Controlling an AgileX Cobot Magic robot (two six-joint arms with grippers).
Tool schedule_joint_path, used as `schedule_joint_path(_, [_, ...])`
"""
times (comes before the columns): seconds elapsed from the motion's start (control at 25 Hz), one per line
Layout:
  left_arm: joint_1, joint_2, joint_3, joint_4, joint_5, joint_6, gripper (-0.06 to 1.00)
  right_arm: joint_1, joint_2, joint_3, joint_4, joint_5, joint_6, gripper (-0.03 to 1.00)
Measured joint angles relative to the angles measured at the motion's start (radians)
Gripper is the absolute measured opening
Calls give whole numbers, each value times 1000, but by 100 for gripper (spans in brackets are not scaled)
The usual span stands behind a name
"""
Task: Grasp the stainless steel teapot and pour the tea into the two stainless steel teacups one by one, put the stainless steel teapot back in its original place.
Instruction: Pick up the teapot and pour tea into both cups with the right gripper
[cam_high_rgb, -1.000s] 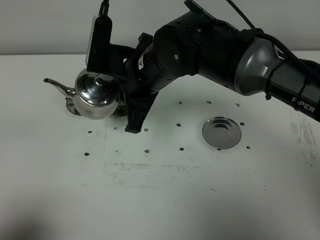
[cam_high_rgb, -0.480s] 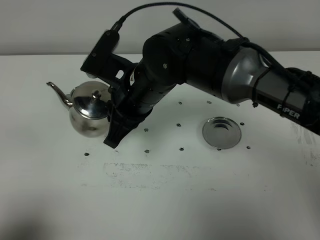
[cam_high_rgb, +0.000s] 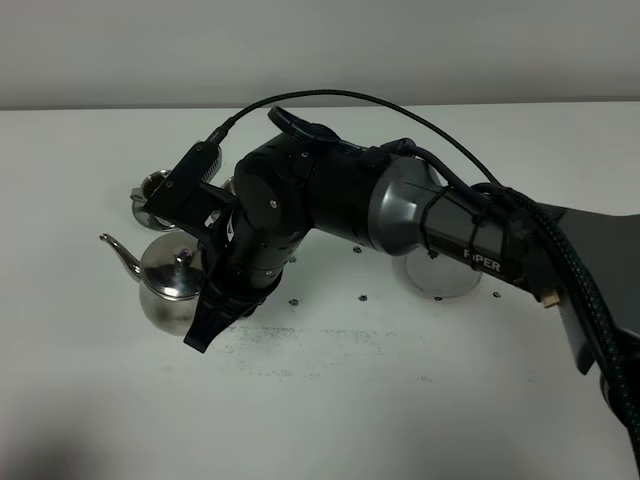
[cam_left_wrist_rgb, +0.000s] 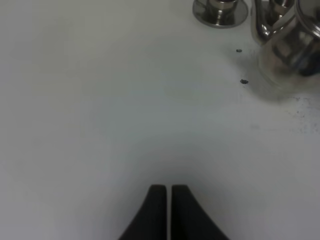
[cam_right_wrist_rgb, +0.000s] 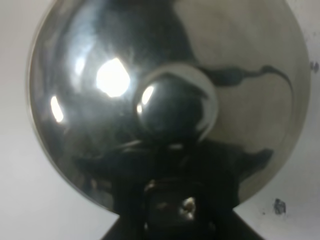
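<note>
Stainless steel teapot (cam_high_rgb: 170, 285), the only one in view, sits upright in the right gripper (cam_high_rgb: 205, 320), which is clamped at its handle side. It is over the bench (cam_high_rgb: 330, 420) near one teacup (cam_high_rgb: 153, 186) and well apart from its single wide saucer (cam_high_rgb: 435, 283). A second cup is mostly hidden behind the arm. No tea shows, so pouring cannot be judged; the return evidently remains. Left gripper (cam_left_wrist_rgb: 165, 200) is closed on nothing.

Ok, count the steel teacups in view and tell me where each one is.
1 for certain: a teacup at the far left of the table, beyond the teapot. A second may be hidden behind the right arm.
</note>
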Motion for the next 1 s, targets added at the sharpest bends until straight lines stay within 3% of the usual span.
schedule_joint_path(0.2, [0, 0, 0, 0, 0, 0, 6, 1, 27, 0, -57, -20, 54, 18])
schedule_joint_path(0.84, [0, 0, 0, 0, 1, 0, 6, 1, 106, 0, -78, -51, 60, 18])
schedule_joint_path(1.0, [0, 0, 0, 0, 1, 0, 6, 1, 106, -45, -84, 14, 60, 18])
